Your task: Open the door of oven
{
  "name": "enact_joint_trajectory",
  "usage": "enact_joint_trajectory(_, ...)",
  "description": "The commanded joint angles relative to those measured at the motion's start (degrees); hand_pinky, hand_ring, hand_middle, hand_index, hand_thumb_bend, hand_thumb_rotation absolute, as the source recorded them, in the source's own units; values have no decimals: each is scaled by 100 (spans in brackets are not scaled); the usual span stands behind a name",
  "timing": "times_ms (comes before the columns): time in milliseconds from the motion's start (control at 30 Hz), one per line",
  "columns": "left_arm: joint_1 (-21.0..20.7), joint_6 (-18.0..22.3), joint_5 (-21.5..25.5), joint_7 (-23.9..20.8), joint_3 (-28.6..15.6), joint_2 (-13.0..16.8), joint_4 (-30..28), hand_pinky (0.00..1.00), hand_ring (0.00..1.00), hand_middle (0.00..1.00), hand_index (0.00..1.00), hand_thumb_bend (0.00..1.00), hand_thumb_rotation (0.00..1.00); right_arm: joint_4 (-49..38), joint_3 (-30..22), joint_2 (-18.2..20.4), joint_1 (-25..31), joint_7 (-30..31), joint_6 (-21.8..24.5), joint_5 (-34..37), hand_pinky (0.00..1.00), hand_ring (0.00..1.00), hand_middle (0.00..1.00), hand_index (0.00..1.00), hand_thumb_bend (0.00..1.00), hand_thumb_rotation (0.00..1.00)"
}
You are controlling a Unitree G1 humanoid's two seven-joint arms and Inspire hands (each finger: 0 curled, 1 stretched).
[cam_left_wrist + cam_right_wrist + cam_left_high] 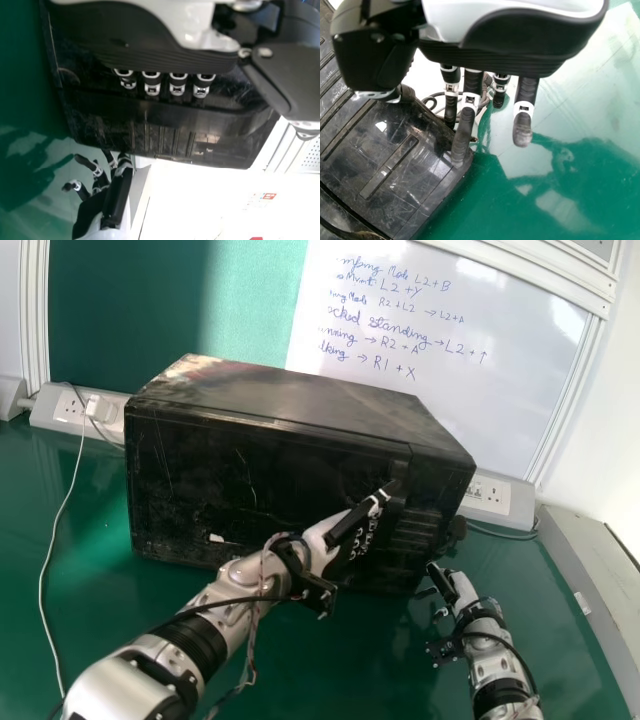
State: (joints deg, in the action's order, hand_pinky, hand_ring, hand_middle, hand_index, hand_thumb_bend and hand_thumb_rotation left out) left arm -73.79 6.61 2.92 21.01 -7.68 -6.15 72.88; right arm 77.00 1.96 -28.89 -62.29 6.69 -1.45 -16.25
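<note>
The black oven (230,470) stands with its door closed. My left hand (322,542) is at the right part of the oven's front, beside the door handle (398,475). In the left wrist view my left hand (150,47) has its fingers bent at the edge of the handle (165,111), their tips hidden at its dark bar. Low by the oven's front right corner is my right hand (462,592), away from the handle. In the right wrist view the right hand (520,42) has relaxed, extended fingers above the table, near the oven's side (380,145).
The oven rests on a green table (300,670). Power sockets (72,408) and a white cable (55,530) are at the left; another socket strip (500,498) lies behind the oven's right side. A whiteboard (440,340) rises at the back.
</note>
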Motion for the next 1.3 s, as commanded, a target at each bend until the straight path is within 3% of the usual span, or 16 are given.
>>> enact_joint_trajectory(0, -185, 83, -77, -17, 67, -83, 73, 87, 98, 100, 100, 100, 96, -21, 56, 183, -153, 86, -83, -31, 14, 21, 38, 79, 56, 68)
enact_joint_trajectory(167, -187, 194, -200, 18, 143, -136, 68, 84, 98, 100, 100, 100, 99, -19, -9, 215, -165, 69, -14, 49, 14, 22, 37, 79, 56, 65)
enact_joint_trajectory(267, -205, 169, -205, 81, 110, -164, 75, 87, 99, 100, 100, 100, 98, -19, 23, 225, -167, 62, -20, 6, 15, 23, 38, 79, 58, 67)
enact_joint_trajectory(433, -244, 148, -266, 85, 162, -201, 80, 88, 98, 100, 100, 100, 99, -22, 171, 224, -187, 79, -92, -121, 15, 22, 38, 81, 55, 71)
enact_joint_trajectory(667, -290, 91, -319, 38, 242, -258, 95, 87, 98, 100, 100, 100, 99, -27, 145, 263, -222, 44, -42, -103, 16, 23, 39, 75, 55, 64)
enact_joint_trajectory(867, -302, 135, -417, 10, 357, -313, 101, 84, 96, 99, 100, 100, 100, -8, 14, 367, -283, 37, 142, 18, 14, 21, 38, 85, 52, 54)
enact_joint_trajectory(967, -324, 62, -376, 156, 334, -328, 96, 83, 95, 99, 99, 100, 99, -9, 85, 358, -321, 127, 197, -55, 12, 20, 36, 85, 55, 50)
enact_joint_trajectory(1067, -363, 20, -342, 366, 311, -319, 100, 80, 92, 97, 97, 100, 99, -18, 250, 271, -383, 609, 210, -173, 10, 18, 36, 77, 60, 57)
enact_joint_trajectory(1133, -384, 10, -328, 471, 298, -310, 105, 78, 89, 95, 96, 100, 99, -24, 468, 226, -416, 902, 137, -360, 11, 20, 38, 82, 60, 73)
enact_joint_trajectory(1167, -402, -3, -338, 499, 305, -308, 113, 77, 88, 94, 95, 100, 99, -18, 460, 235, -430, 916, 192, -345, 12, 20, 39, 84, 60, 77)
enact_joint_trajectory(1267, -441, -125, -348, 518, 312, -309, 129, 80, 85, 93, 94, 100, 97, 0, 490, 239, -456, 1045, 207, -360, 12, 21, 38, 80, 56, 77)
